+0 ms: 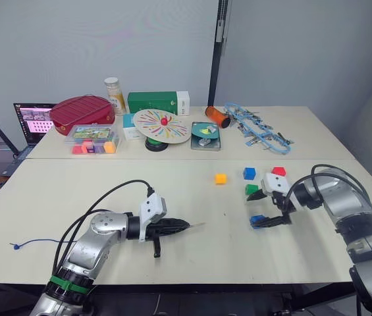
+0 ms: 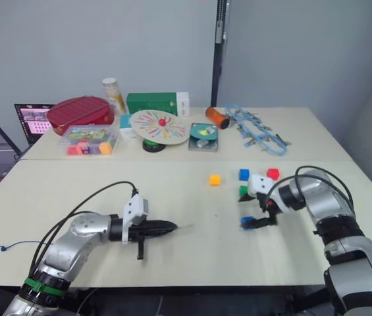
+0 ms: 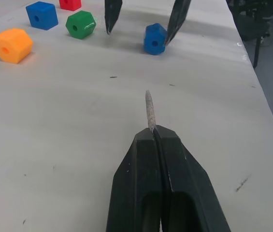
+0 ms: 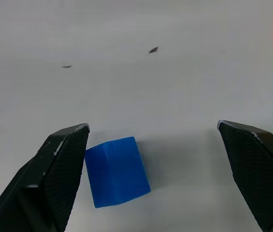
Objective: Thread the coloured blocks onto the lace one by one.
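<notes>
My left gripper is shut on the lace, whose pale stiff tip sticks out ahead of the fingers, just above the table. The lace's dark-blue tail lies at the table's left edge. My right gripper is open and low over the table. A blue block sits on the table between its fingers, against one pad. Beyond it lie a green block, a second blue one, a red one and an orange-yellow one.
Along the far table stand a red case, a clear tray of coloured pieces, a green box, a round disc toy and a light-blue chain tangle. A black cable loops from my left wrist.
</notes>
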Robot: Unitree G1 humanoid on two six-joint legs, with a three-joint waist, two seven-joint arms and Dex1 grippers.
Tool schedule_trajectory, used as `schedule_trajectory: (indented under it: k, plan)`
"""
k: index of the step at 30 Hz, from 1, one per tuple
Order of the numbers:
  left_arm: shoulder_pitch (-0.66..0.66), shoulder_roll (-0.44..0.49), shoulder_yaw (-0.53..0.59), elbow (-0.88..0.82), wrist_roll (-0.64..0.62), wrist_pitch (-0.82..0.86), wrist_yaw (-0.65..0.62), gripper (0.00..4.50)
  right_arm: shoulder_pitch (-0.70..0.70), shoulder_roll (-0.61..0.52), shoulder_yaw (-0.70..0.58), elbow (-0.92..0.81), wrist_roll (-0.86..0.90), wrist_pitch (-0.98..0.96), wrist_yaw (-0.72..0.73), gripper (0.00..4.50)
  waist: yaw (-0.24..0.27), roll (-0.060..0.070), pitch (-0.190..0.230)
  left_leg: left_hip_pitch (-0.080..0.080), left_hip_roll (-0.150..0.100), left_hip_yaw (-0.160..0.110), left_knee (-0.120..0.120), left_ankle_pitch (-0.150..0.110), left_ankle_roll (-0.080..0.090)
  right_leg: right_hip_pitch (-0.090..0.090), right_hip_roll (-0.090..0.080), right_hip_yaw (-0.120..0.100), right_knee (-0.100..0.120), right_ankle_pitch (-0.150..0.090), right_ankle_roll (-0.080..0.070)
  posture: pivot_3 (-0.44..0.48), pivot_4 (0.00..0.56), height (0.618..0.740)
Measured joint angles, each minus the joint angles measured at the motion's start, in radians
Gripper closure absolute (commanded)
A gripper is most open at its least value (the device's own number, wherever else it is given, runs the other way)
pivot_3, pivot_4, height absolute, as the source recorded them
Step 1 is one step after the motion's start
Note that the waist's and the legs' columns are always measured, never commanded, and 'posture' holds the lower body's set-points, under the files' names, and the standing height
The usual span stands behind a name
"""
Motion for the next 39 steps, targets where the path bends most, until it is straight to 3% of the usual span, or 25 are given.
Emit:
schedule_trajectory:
  k: [14, 17, 24, 32, 39]
  plan:
    - [-0.031, -0.004, -0.018, 0.029, 0.003, -0.004, -0.013, 4.50, 0.064, -0.024, -0.041, -0.063, -0.004, 0.046, 0.013, 0.02, -0.003, 0.000, 0.000, -0.005, 0.001, 0.000, 0.000, 0.002, -0.004, -0.006, 0.001, 0.000, 0.002, 0.001, -0.001, 0.000, 0.150, 0.740]
    - [-0.044, -0.007, -0.026, 0.037, 0.003, -0.013, -0.022, 4.50, 0.095, -0.027, -0.053, -0.109, 0.005, 0.060, 0.013, 0.81, -0.004, 0.000, 0.000, -0.005, 0.001, 0.000, 0.000, 0.002, -0.004, -0.006, 0.001, 0.000, 0.002, 0.001, -0.001, 0.000, 0.150, 0.740]
    - [-0.061, -0.021, -0.043, 0.075, 0.004, -0.050, -0.047, 4.50, 0.208, -0.052, -0.102, -0.262, 0.036, 0.138, -0.016, 3.18, 0.002, 0.000, 0.000, -0.005, 0.001, 0.000, 0.000, 0.002, -0.004, -0.005, 0.001, 0.000, 0.002, 0.001, -0.001, 0.000, 0.150, 0.740]
    - [-0.146, -0.066, -0.077, 0.199, 0.005, -0.113, -0.130, 4.50, 0.393, -0.063, -0.198, -0.574, 0.115, 0.372, -0.160, 3.21, 0.011, 0.000, 0.000, -0.006, 0.001, 0.000, 0.001, 0.002, -0.004, -0.006, 0.001, 0.000, 0.003, 0.001, -0.001, 0.000, 0.150, 0.740]
    - [-0.237, -0.055, -0.083, 0.336, 0.038, -0.172, -0.227, 4.50, 0.489, -0.049, -0.214, -0.974, 0.191, 0.657, -0.318, 3.21, 0.009, 0.000, 0.000, -0.006, 0.001, 0.000, 0.001, 0.002, -0.002, -0.006, 0.001, 0.000, 0.002, 0.001, -0.001, 0.000, 0.150, 0.740]
